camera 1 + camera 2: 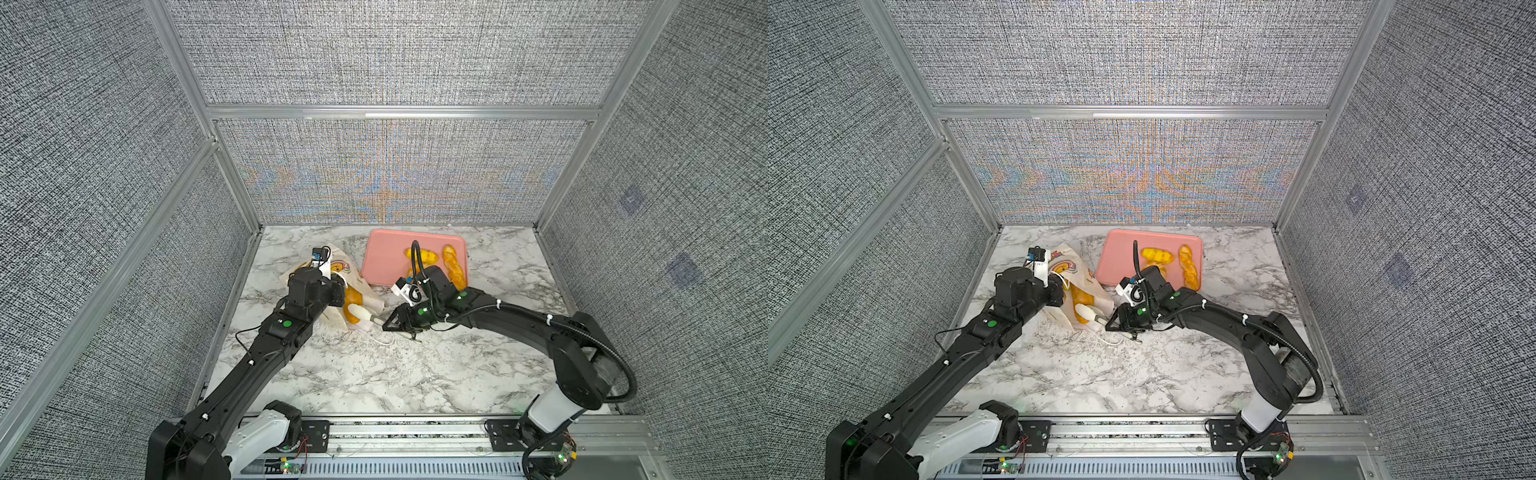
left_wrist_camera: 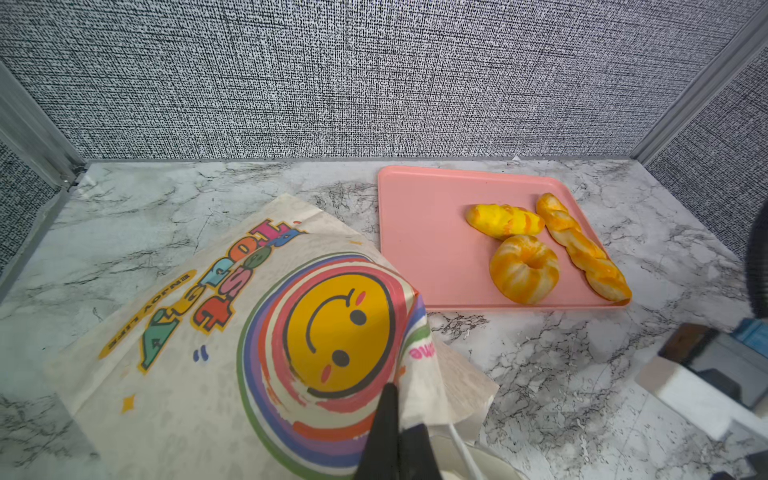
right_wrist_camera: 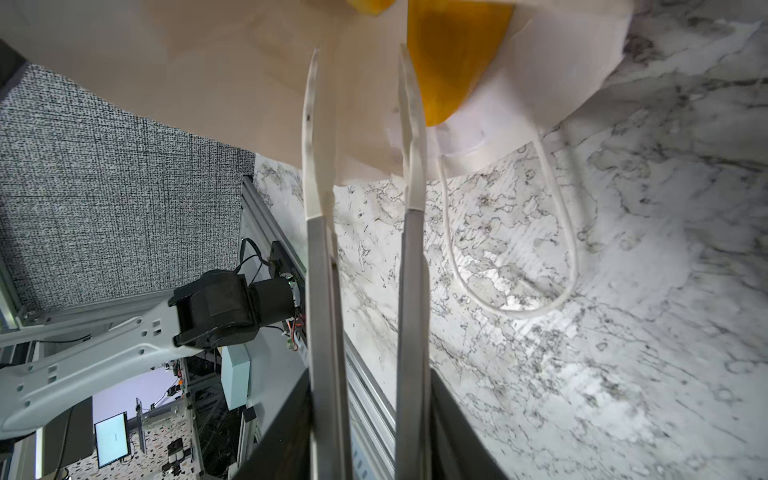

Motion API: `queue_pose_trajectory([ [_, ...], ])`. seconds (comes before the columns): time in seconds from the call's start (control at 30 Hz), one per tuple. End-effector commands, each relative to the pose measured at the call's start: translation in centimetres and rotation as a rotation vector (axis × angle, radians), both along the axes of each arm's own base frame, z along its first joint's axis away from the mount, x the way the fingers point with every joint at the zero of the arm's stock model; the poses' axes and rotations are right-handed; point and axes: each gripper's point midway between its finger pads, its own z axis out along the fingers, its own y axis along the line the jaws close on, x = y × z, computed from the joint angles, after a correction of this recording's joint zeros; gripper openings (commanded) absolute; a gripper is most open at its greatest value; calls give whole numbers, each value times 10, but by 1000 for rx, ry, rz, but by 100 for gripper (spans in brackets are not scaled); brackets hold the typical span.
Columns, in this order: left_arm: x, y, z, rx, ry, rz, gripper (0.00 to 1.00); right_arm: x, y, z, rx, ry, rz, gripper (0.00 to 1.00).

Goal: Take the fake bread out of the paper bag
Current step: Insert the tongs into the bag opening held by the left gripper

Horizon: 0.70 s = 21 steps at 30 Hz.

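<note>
Sideways on the marble table (image 1: 374, 374) lies the paper bag (image 2: 178, 291), just left of the pink tray (image 2: 424, 232). Its long axis runs from the back wall toward the front, and its open mouth faces the right gripper (image 1: 395, 324). Seen upside down in the left wrist view, a yellow band (image 2: 149, 307) on the bag reads "ENJOY LIFE". Beside it are big multicoloured letters that appear to spell "Toast", and a yellow smiley face (image 2: 338, 332) sits inside rainbow rings. The left gripper (image 2: 397, 415) has its black fingers pressed together, pinching the upper edge of the bag. The right gripper clamps a pair of steel tongs (image 3: 320, 291), whose white tips stand apart at the bag's mouth, one of them just beside a yellow piece of fake bread (image 3: 453, 62) inside. A white cord handle (image 3: 515, 309) loops onto the table below the mouth. Three pieces lie on the tray: a short loaf (image 2: 505, 220), a ring cake (image 2: 523, 274) and a braided stick (image 2: 582, 249). The stick lies lengthwise along the tray's right edge, pointing front to back.
</note>
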Motion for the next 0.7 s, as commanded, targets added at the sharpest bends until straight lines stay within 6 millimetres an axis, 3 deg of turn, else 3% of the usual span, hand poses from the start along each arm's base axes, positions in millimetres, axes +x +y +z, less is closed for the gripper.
queue_pose_trajectory([
  [0.0, -1, -2, 2, -6, 4, -8, 0, 12, 1, -2, -33, -39, -20, 41],
  [0.43, -1, -4, -1, -22, 11, -13, 0, 26, -1, -24, -143, -40, -34, 41],
  [0.67, -3, -3, -1, -17, 10, -14, 0, 32, -5, -25, -189, -55, -49, 42],
])
